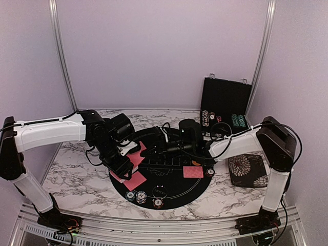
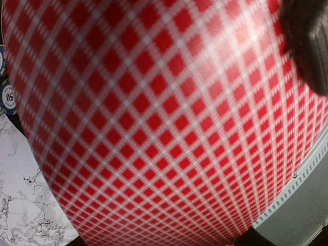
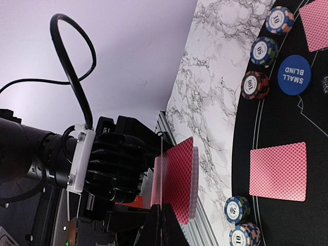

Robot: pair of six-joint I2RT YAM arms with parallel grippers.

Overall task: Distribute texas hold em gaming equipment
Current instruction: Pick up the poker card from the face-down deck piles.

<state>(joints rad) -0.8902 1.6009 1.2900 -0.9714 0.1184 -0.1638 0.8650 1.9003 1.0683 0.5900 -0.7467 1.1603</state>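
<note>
1. Marble table (image 1: 77, 174), round black mat (image 1: 174, 187), from above: both arms reach inward, left gripper (image 1: 124, 165) and right gripper (image 1: 152, 151) meeting over the mat's left side.
2. Left wrist: red-checked deck (image 2: 154, 128) fills the view (that gripper clamps it).
3. Right wrist: jaws pinch a single card (image 3: 161, 174), edge-on beside the deck; on the mat, two flat cards (image 3: 278, 170), five chip stacks (image 3: 264, 50), one blue button (image 3: 294, 75).

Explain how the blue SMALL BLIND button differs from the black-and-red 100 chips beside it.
The SMALL BLIND button is plain blue with white lettering; the 100 chip stack is striped black and red. The button is one flat, wider disc; the chip stack stands taller. Both are round and lie on the black mat.
</note>
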